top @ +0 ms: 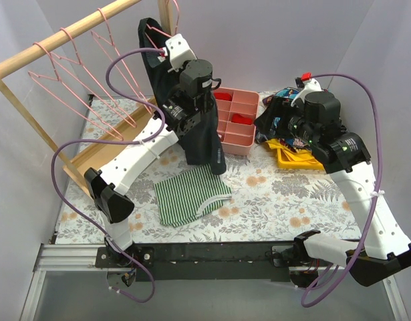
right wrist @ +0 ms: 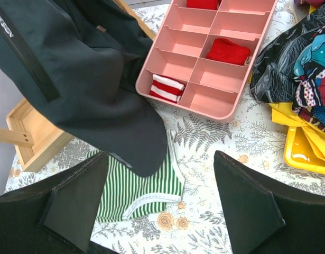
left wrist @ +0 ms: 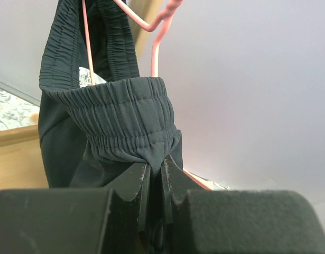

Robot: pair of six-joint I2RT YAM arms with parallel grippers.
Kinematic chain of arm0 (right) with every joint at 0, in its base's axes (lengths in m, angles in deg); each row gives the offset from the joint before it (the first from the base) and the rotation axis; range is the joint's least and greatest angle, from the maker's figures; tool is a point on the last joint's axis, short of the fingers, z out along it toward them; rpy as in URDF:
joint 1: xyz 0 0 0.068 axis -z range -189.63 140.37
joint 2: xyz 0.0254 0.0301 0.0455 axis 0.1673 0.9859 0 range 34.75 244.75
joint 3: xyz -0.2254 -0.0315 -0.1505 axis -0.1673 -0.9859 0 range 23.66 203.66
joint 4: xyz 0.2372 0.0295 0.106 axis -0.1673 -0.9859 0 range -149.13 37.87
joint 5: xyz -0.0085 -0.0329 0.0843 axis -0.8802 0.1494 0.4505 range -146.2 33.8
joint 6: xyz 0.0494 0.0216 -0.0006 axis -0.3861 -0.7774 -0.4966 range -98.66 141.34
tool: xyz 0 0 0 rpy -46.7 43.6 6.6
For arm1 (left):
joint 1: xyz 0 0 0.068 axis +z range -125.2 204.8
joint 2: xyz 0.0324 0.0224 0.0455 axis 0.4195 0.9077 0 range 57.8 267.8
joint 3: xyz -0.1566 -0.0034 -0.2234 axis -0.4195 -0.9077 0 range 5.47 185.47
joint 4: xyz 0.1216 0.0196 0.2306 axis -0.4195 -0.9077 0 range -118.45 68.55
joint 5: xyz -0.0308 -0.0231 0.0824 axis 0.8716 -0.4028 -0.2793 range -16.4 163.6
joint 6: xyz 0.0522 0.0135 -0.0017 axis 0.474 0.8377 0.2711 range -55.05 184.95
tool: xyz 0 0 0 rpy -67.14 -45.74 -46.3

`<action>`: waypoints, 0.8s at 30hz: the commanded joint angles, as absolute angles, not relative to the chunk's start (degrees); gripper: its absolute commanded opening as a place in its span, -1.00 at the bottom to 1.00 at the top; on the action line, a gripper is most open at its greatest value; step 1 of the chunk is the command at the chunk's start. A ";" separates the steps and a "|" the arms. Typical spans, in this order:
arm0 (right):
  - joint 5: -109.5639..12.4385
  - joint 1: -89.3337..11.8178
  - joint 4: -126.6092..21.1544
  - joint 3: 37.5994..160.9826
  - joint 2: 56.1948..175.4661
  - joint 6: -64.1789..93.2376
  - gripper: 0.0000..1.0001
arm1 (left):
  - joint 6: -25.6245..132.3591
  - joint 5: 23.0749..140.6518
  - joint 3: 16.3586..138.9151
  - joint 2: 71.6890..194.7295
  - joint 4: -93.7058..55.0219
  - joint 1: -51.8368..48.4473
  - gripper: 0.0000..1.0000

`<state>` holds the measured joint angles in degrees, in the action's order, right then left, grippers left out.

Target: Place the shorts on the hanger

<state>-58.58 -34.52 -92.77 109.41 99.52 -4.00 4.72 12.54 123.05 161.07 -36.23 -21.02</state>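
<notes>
Shorts (left wrist: 120, 121) draped over hanger (left wrist: 154, 58), upper centre of top view.
My left end effector (left wrist: 161, 168) is clamped on the waistband. Hanger's hook runs off the wrist frame's top edge; its lower wire is hidden by fabric. My right end effector (right wrist: 159, 174) gapes wide, holding nothing, mid right.

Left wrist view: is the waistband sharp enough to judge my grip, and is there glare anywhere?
Left wrist: the shorts are sharp at the waistband; the left gripper pinching it is soft, too close to the lens. Right wrist: mild sheen on the yellow tray. Top external: even light, soft shadows, no glare.
</notes>
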 commanded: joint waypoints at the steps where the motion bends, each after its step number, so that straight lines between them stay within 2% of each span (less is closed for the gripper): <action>1: -57.96 -35.03 -92.74 112.07 100.05 -3.09 0.75 | 3.16 14.00 127.02 161.07 -36.21 -17.04 -1.00; 14: -58.49 -36.17 -90.63 109.70 101.11 -2.83 0.75 | 5.88 19.37 135.54 167.22 -34.98 -10.18 -1.00; 24: -58.84 -36.88 -90.19 109.61 102.78 -2.30 0.75 | 7.03 19.37 136.51 168.72 -31.73 -7.54 -1.00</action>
<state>-58.44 -36.31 -92.60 109.35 102.63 -3.58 6.25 18.95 133.12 170.09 -35.49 -9.13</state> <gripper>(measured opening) 0.875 0.054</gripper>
